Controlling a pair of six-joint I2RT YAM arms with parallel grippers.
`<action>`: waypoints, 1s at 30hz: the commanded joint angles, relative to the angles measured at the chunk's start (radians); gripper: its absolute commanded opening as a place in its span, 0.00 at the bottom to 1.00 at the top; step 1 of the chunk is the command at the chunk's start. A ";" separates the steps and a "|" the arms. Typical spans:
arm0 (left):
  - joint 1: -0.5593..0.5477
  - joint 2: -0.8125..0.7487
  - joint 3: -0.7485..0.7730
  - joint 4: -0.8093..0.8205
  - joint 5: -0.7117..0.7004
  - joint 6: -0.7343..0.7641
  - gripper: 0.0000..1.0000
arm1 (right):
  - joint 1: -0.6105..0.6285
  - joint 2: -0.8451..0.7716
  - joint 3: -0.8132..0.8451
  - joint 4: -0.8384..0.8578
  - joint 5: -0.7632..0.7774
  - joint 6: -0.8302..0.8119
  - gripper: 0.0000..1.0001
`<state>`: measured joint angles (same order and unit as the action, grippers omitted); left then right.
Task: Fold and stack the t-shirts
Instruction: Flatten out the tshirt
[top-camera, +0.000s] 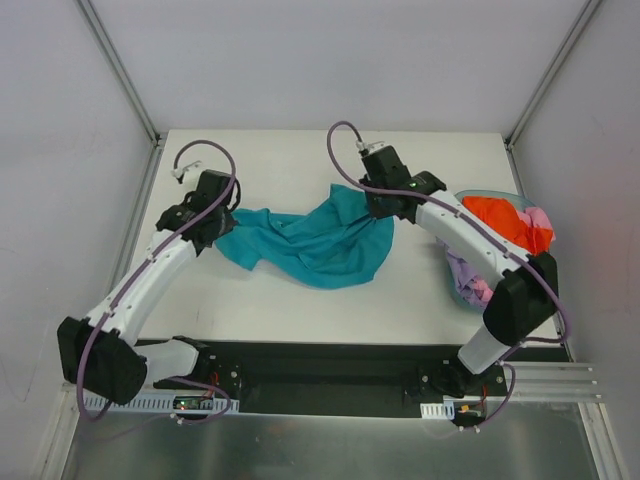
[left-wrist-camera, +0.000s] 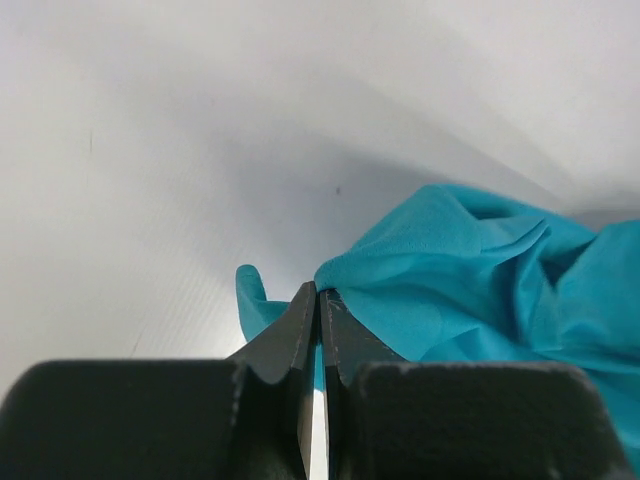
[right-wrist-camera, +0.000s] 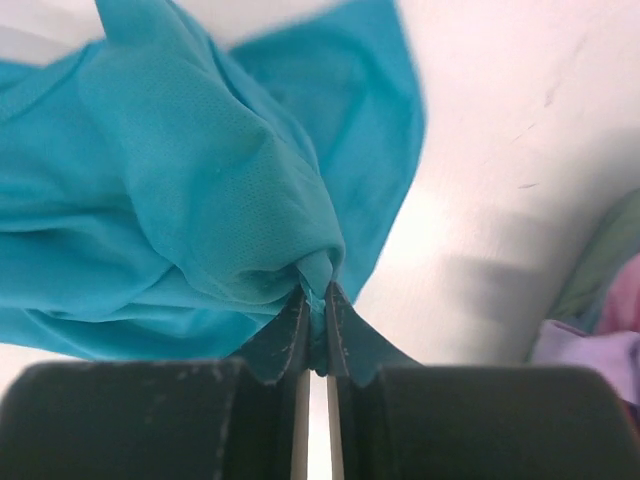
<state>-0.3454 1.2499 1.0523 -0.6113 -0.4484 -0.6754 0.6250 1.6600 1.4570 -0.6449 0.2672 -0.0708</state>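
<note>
A crumpled teal t-shirt (top-camera: 310, 242) is held up between my two grippers over the white table (top-camera: 300, 160). My left gripper (top-camera: 214, 236) is shut on its left edge; in the left wrist view the jaws (left-wrist-camera: 318, 292) pinch a thin strip of the teal cloth (left-wrist-camera: 470, 270). My right gripper (top-camera: 386, 210) is shut on the shirt's right side, with a bunched fold of teal fabric (right-wrist-camera: 200, 180) squeezed between the fingertips (right-wrist-camera: 316, 292). An orange-red t-shirt (top-camera: 505, 220), a pink one (top-camera: 541, 221) and a lavender one (top-camera: 470, 282) sit heaped in the tub at the right.
The bluish see-through tub (top-camera: 497, 197) stands at the table's right edge, partly under my right arm. Its rim (right-wrist-camera: 612, 250) and the lavender cloth (right-wrist-camera: 590, 362) show at the right of the right wrist view. Grey walls enclose the table on three sides.
</note>
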 joint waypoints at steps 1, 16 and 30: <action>0.005 -0.187 0.184 -0.016 -0.115 0.063 0.00 | -0.004 -0.218 0.155 0.011 0.110 -0.035 0.04; 0.005 -0.517 0.652 0.087 0.238 0.247 0.00 | -0.001 -0.676 0.375 0.108 -0.300 -0.095 0.03; 0.005 -0.350 0.527 0.099 0.004 0.269 0.00 | -0.014 -0.486 0.298 0.174 -0.018 -0.152 0.12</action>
<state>-0.3454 0.7666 1.7008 -0.5213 -0.2413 -0.4374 0.6250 1.0012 1.7985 -0.5198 0.0639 -0.1749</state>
